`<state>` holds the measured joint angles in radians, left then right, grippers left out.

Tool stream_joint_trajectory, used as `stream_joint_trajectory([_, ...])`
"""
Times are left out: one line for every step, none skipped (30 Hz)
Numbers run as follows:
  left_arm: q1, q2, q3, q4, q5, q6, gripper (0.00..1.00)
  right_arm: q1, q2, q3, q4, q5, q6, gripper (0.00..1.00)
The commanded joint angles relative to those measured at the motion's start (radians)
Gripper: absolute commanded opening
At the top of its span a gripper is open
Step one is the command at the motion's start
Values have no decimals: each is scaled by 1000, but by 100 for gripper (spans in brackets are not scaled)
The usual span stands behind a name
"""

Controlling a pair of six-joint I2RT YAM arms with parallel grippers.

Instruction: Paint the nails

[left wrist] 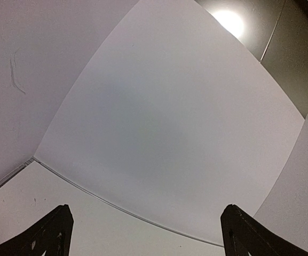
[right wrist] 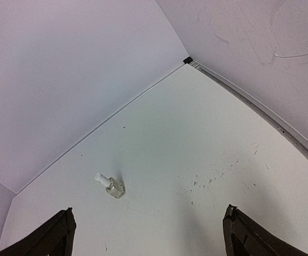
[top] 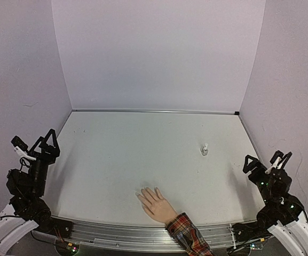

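A flesh-coloured mannequin hand [top: 156, 205] lies palm down near the table's front edge, its red plaid cuff [top: 189, 236] hanging over the rail. The nails [top: 144, 191] are tiny pale tips pointing toward the back left. A small clear polish bottle [top: 204, 150] with a white cap stands right of centre; in the right wrist view the bottle [right wrist: 111, 186] is ahead and to the left of the fingers. My left gripper [top: 36, 143] [left wrist: 147, 213] is raised at the far left, open and empty. My right gripper [top: 266, 160] [right wrist: 149, 210] is raised at the far right, open and empty.
The white table [top: 143, 154] is enclosed by pale walls at the back [top: 154, 53] and on both sides. A metal rail [top: 116, 234] runs along the front edge. Dark specks [right wrist: 207, 181] mark the surface near the right gripper.
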<state>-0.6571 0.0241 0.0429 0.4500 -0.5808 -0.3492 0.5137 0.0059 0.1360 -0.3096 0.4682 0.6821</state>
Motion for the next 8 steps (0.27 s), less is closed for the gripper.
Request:
stream_joint_trajectory([0, 47, -77, 10, -14, 1, 100, 1, 7, 20, -2, 46, 40, 98])
stream_joint_trajectory([0, 54, -74, 12, -14, 1, 100, 1, 26, 23, -1, 47, 41, 98])
stream_joint_trajectory([0, 56, -74, 13, -12, 0, 100, 1, 32, 26, -1, 50, 42, 98])
stream_joint_trajectory([0, 56, -75, 15, -11, -1, 100, 1, 37, 30, -2, 52, 43, 98])
stream_joint_trajectory([1, 53, -76, 15, -11, -2, 100, 1, 37, 28, -1, 51, 42, 98])
stream_joint_trajectory([0, 50, -78, 16, -11, -2, 100, 1, 34, 21, 2, 61, 48, 98])
stream_joint_trajectory([0, 46, -80, 15, -12, -3, 100, 1, 26, 11, 4, 75, 56, 98])
stream_joint_trajectory([0, 43, -81, 14, -12, -4, 100, 1, 15, 3, 4, 87, 60, 98])
